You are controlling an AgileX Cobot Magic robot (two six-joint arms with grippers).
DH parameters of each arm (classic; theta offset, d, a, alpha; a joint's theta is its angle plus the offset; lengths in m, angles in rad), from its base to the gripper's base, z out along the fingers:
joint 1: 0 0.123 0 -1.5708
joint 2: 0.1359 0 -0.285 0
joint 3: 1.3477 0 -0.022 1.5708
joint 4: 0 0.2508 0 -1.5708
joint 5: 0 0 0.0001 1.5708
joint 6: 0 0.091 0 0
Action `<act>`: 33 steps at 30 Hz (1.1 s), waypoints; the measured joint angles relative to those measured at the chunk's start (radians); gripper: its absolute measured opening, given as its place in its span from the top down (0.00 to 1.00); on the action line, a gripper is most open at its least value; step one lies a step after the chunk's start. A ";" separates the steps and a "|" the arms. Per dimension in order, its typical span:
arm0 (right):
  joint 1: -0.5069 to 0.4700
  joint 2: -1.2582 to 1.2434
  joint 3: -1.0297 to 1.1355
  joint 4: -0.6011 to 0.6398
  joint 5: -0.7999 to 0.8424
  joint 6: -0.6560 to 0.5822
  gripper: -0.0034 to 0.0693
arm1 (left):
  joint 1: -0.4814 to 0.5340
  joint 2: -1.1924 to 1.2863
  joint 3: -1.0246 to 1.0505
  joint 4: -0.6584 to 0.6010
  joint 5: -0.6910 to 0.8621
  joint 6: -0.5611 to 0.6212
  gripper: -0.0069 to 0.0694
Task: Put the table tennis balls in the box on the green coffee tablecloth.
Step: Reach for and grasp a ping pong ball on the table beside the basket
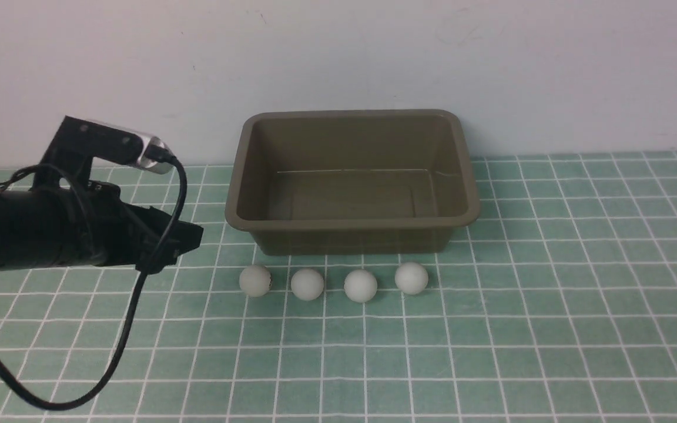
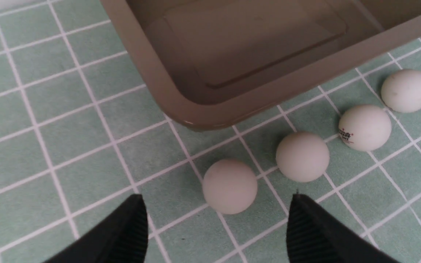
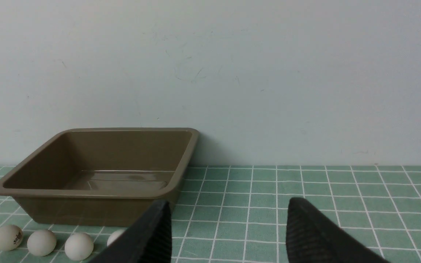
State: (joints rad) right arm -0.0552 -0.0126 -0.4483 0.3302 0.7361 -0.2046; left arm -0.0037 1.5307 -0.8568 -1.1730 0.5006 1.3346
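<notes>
Balls (image 1: 307, 284) matte; box (image 1: 350, 224) glossy smooth plastic; tablecloth (image 1: 491, 329) matte cloth.

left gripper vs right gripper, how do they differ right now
The left gripper tilts down at the cloth, with a ball right ahead of it. The right gripper points level at the wall, past the box's right side. The left gripper shows in the front view; the right gripper does not. Both are open and empty.

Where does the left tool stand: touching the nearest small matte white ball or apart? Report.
Apart. Left wrist view shows green checked cloth between the small matte white ball and each finger of the left tool.
</notes>
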 joint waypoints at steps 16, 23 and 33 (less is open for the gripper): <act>0.000 0.000 0.000 0.000 0.001 -0.019 0.42 | -0.194 0.254 -0.059 -0.047 -0.181 0.029 0.31; 0.000 0.000 0.000 0.000 0.001 -0.023 0.42 | -0.197 0.297 -0.101 -0.070 -0.187 0.033 0.31; 0.000 0.000 0.000 0.000 0.001 -0.024 0.42 | -0.197 0.362 -0.104 -0.073 -0.223 0.051 0.31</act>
State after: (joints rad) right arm -0.0552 -0.0126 -0.4483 0.3302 0.7373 -0.2285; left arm -0.2003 1.8924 -0.9604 -1.2459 0.2779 1.3853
